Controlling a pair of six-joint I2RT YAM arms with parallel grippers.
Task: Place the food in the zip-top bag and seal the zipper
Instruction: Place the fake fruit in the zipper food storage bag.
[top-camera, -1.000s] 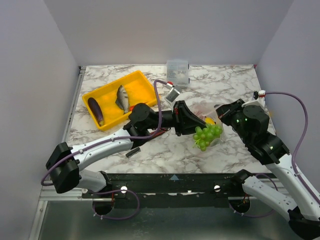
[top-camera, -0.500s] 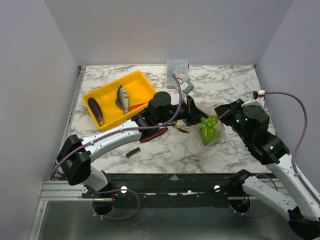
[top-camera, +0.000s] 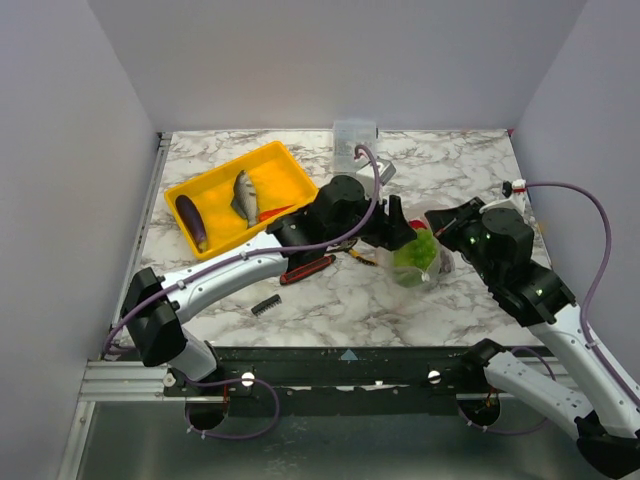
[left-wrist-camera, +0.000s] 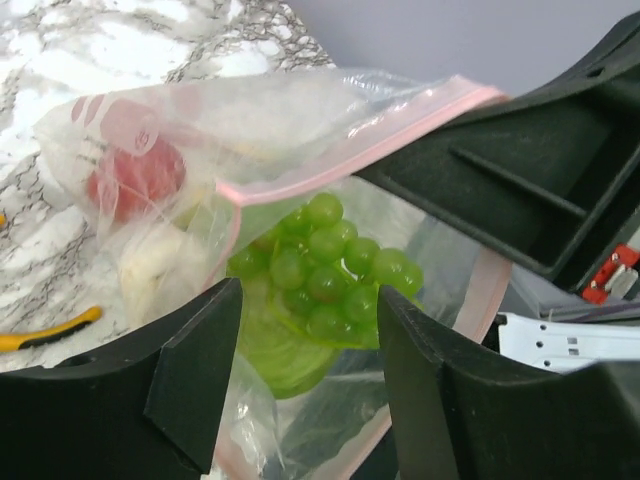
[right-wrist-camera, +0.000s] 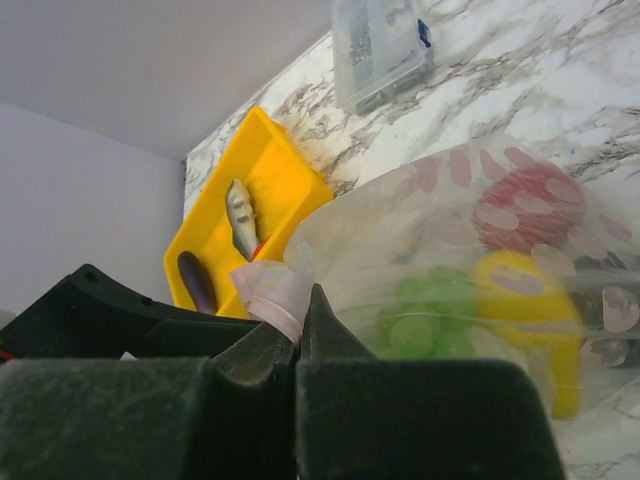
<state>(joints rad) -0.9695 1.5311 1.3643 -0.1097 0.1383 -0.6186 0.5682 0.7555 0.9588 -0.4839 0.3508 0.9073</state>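
Moved since half a second ago: bunch of green plastic grapes (left-wrist-camera: 325, 265), now inside thin clear zip-top bag (left-wrist-camera: 300, 110), just ahead of left gripper (left-wrist-camera: 308, 300), fingers spread apart. right gripper (right-wrist-camera: 300, 315) pinches pinkish zipper strip (left-wrist-camera: 370, 150). Risk: the left fingers could snag the film on withdrawal and drag the grapes out.

I'm working in a robot test cell, a lab bench set up for practice runs. Plain pale panels (top-camera: 330, 60) close in the marble-patterned table (top-camera: 460, 160) on three sides around the yellow tray (top-camera: 220, 167). Nearer to me than the tray, a metal rail (top-camera: 100, 385) carries the bolted bases of two arms (top-camera: 225, 283), and purple cables (top-camera: 606, 225) loop loose. The food is plastic: a toy fish (top-camera: 243, 197) and eggplant (top-camera: 192, 222) in the tray, toy grapes (left-wrist-camera: 325, 265) in a clear zip-top bag (left-wrist-camera: 300, 120) to its right. Beyond the tray's right corner stands a small clear parts box (top-camera: 355, 145).
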